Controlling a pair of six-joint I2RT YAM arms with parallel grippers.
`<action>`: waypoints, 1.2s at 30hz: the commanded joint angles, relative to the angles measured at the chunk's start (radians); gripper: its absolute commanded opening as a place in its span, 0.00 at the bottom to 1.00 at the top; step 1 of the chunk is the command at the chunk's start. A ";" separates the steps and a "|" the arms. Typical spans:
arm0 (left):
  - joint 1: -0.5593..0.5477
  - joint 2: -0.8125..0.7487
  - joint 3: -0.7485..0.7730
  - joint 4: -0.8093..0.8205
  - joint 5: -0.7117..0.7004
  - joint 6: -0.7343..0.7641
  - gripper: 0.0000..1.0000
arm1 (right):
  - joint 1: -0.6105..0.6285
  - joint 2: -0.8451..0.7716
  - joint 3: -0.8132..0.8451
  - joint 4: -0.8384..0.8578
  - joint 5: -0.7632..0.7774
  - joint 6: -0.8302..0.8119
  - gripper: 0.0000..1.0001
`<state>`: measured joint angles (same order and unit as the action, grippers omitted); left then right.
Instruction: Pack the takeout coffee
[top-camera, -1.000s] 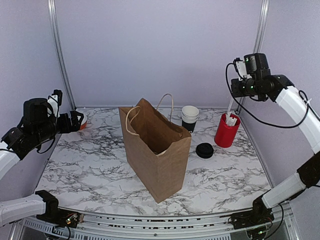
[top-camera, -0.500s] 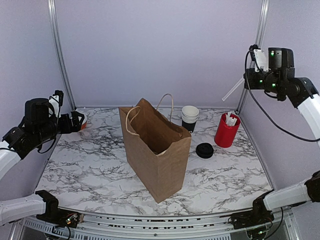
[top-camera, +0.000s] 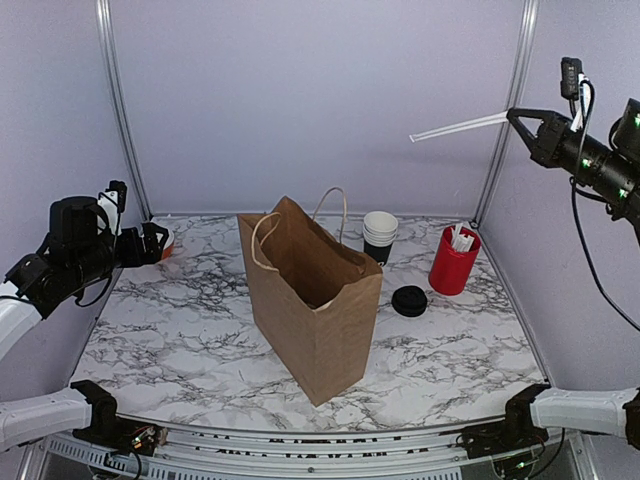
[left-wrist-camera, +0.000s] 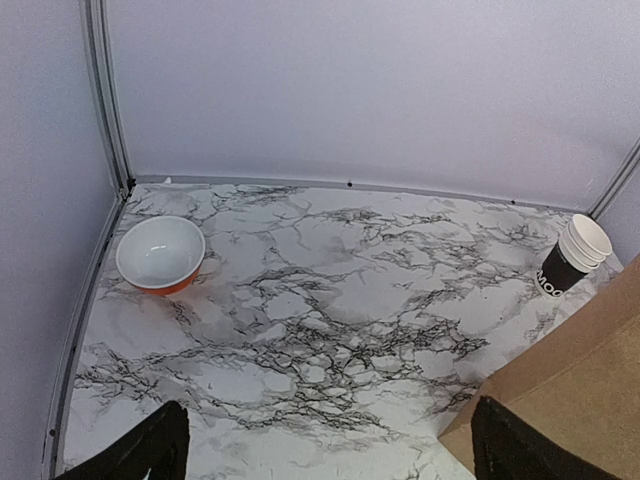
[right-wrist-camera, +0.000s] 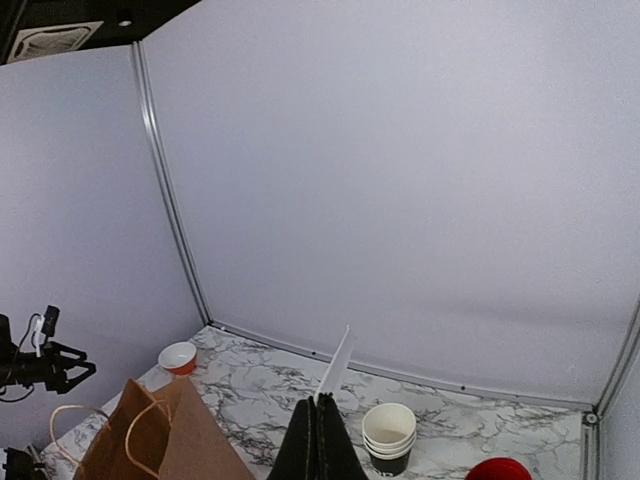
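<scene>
The marble-patterned table (top-camera: 180, 350) fills the booth, and I read it like a clock from above, with twelve at the back wall and six at the arm bases. At its centre a brown paper bag (top-camera: 310, 320) stands upright with its mouth open and its two cord handles up.

The left arm hangs off the nine o'clock edge. Its left gripper (left-wrist-camera: 328, 452) points across the tabletop toward two o'clock with its fingers spread wide and nothing between them. The right arm reaches high over the three o'clock side. Its right gripper (top-camera: 516, 116) is well above the table and aims toward eleven o'clock. Its fingers are pinched together on one end of a thin white stick (top-camera: 460, 127), which juts out level toward the back wall.

A red tub (top-camera: 453, 262) stands at two o'clock from the bag, near the right rail, with white sticks poking out of its top. A stack of cups (top-camera: 380, 235) sits at one o'clock from the bag, close to its far corner. The rims are white, and the lowest cup shows a black side with white print. An orange bowl (left-wrist-camera: 160, 253) with a white inside rests in the ten o'clock corner.

The black lid (top-camera: 409, 300) lies flat on the table at three o'clock from the bag, just beside it, between the cups and the red tub.
</scene>
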<state>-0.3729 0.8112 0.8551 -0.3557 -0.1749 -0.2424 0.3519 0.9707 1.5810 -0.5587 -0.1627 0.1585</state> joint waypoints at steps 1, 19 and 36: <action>0.004 0.002 -0.009 0.028 0.003 0.006 0.99 | 0.009 -0.036 -0.040 0.146 -0.233 0.101 0.00; 0.005 0.005 -0.008 0.028 0.003 0.008 0.99 | 0.010 -0.003 -0.144 0.377 -0.583 0.298 0.00; 0.004 0.004 -0.010 0.027 -0.001 0.008 0.99 | 0.240 0.096 -0.052 0.210 -0.473 0.180 0.00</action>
<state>-0.3729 0.8165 0.8551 -0.3557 -0.1753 -0.2424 0.5201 1.0466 1.4597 -0.2775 -0.7246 0.4053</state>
